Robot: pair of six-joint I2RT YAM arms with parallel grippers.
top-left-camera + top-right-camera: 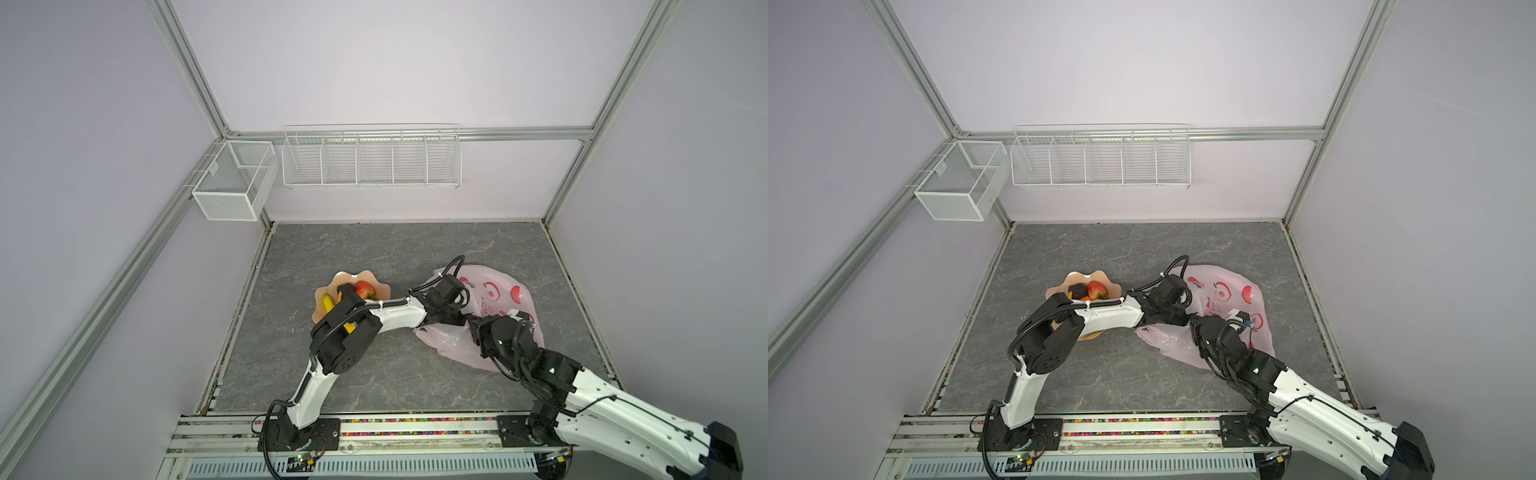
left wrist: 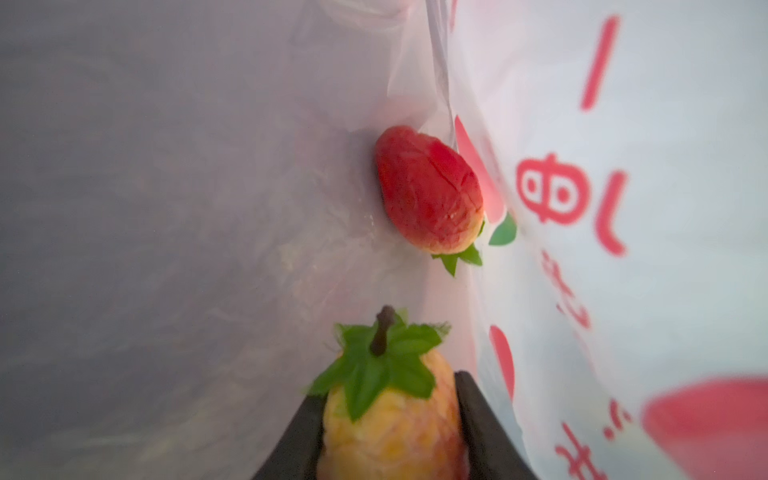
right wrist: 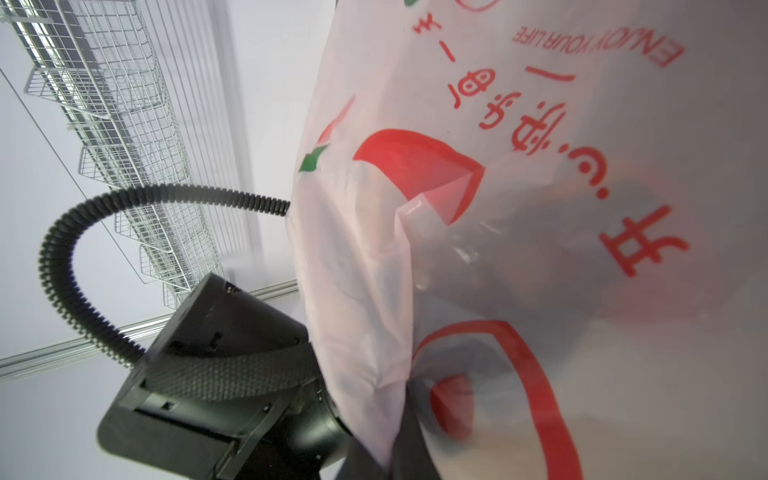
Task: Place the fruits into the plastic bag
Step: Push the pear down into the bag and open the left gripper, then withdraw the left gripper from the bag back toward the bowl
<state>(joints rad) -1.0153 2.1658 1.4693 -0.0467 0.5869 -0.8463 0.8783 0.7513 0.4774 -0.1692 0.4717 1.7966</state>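
Right wrist | plastic bag (image 3: 357, 257) | red print reads "ENJOY YOUR LIFE"

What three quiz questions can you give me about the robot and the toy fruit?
1. True or false: the left gripper is empty.
2. Which fruit lies loose in the plastic bag in the left wrist view? A banana, B strawberry, C orange.
3. Fill in: the right gripper pinches the ___.
Key: 1 false, it holds a strawberry. 2 B. 3 plastic bag.
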